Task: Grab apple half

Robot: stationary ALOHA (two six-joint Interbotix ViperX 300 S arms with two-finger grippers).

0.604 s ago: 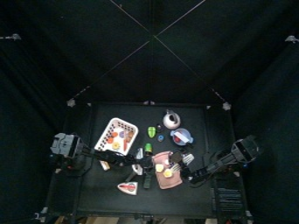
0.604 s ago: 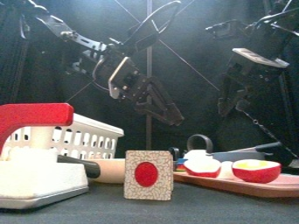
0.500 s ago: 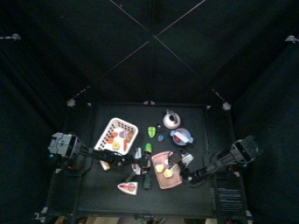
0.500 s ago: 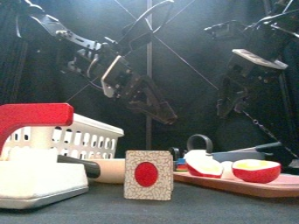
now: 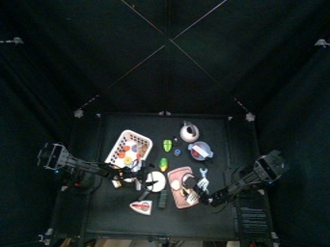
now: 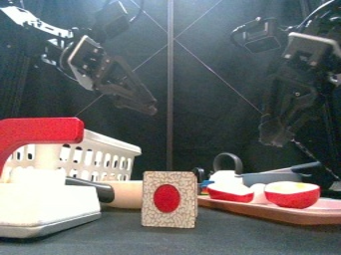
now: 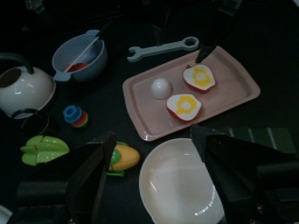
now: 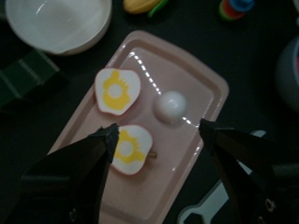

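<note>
Black table (image 5: 116, 220), curtained pen; both pincers (image 7: 149, 162) (image 8: 158, 144) wide open, empty, right one over pink tray (image 8: 205, 87).

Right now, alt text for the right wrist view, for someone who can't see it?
The right gripper hangs open over a pink tray that holds two apple halves, cut side up, and a small white egg. A white bowl sits just past the tray's left long side.

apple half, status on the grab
Both claws open, empty. Right claw above pink tray, apple half between its jaws, ungrasped. Egg alongside, nothing blocking.
</note>
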